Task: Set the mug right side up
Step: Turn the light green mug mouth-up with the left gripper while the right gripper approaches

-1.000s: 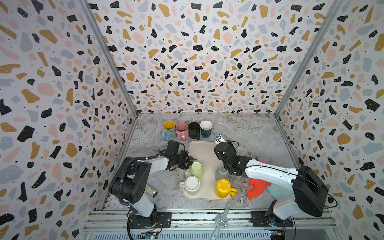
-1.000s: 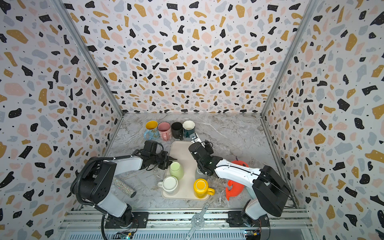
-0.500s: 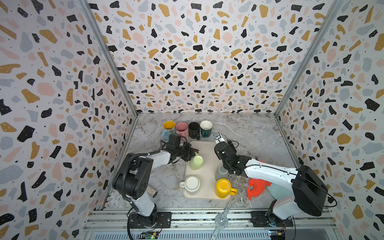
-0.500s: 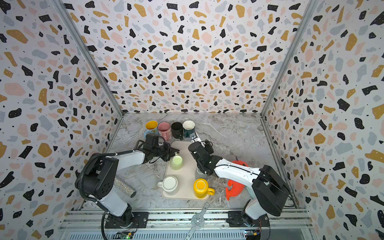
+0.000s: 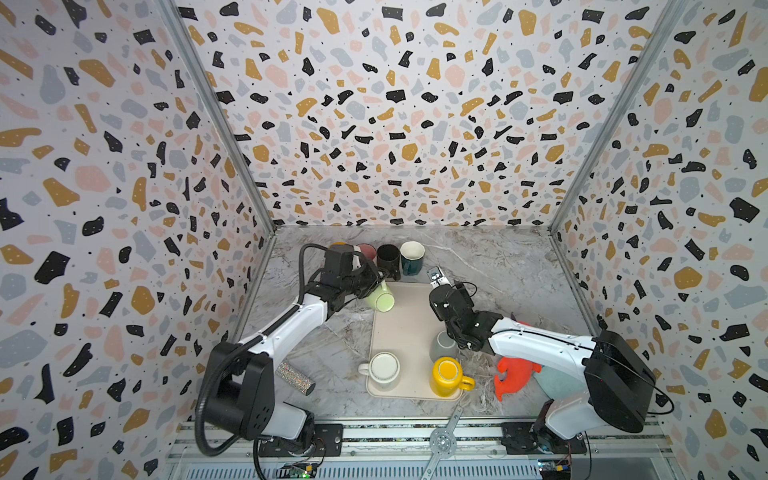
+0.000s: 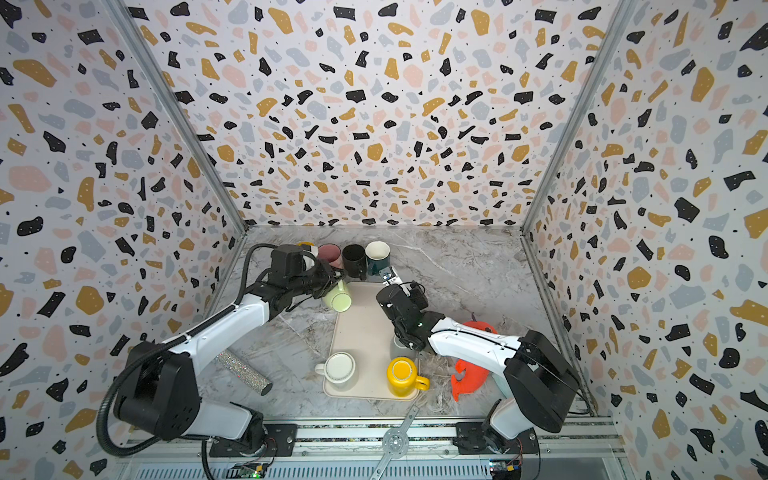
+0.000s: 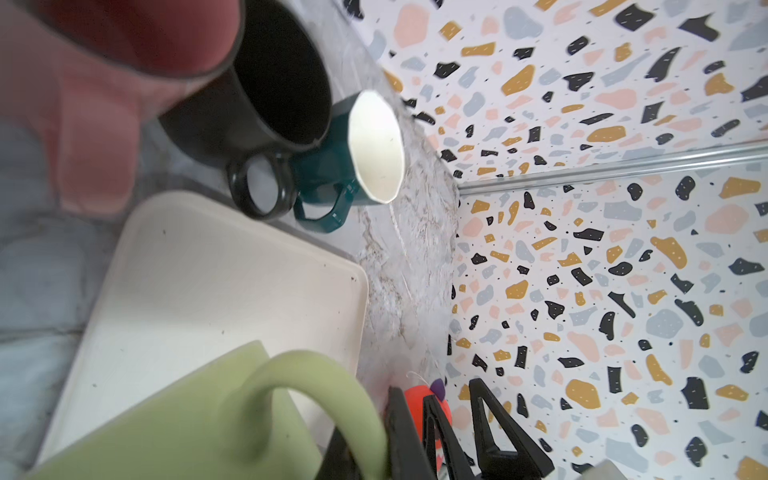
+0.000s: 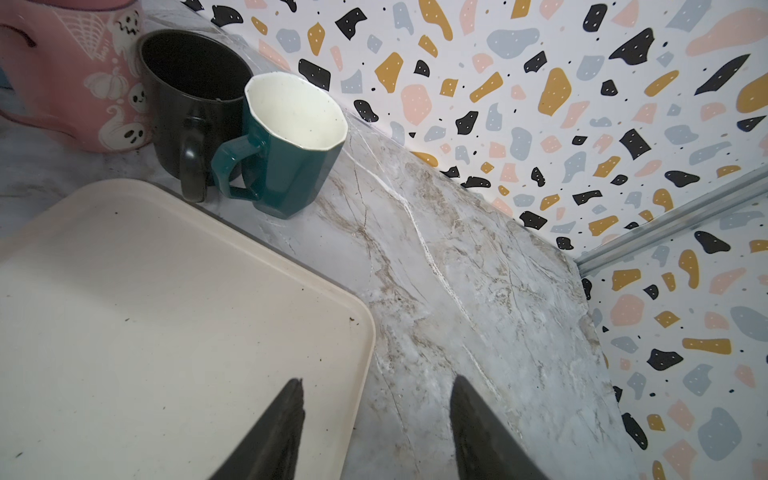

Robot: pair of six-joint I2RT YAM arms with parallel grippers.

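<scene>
The mug (image 5: 380, 297) (image 6: 337, 296) is pale green and hangs tilted, almost on its side, above the far left corner of the cream tray (image 5: 403, 324) (image 6: 361, 332). My left gripper (image 5: 372, 279) (image 6: 332, 279) is shut on its handle. In the left wrist view the handle loop (image 7: 316, 374) runs into the black jaws of the left gripper (image 7: 415, 415), with the tray (image 7: 208, 270) below. My right gripper (image 5: 437, 279) (image 6: 390, 276) (image 8: 376, 380) stands open and empty over the tray's far right edge (image 8: 361, 332).
A white mug (image 5: 384, 368), a yellow mug (image 5: 446, 374) and a grey mug (image 5: 442, 345) stand at the tray's near end. Pink (image 5: 368, 251), black (image 5: 388, 259) and teal (image 5: 412, 257) mugs line the back. A glitter cylinder (image 5: 296, 377) and an orange toy (image 5: 513, 374) lie beside the tray.
My left gripper has carried the green mug up from the tray's left middle toward the far left corner and tipped it over. The right arm has not moved.
</scene>
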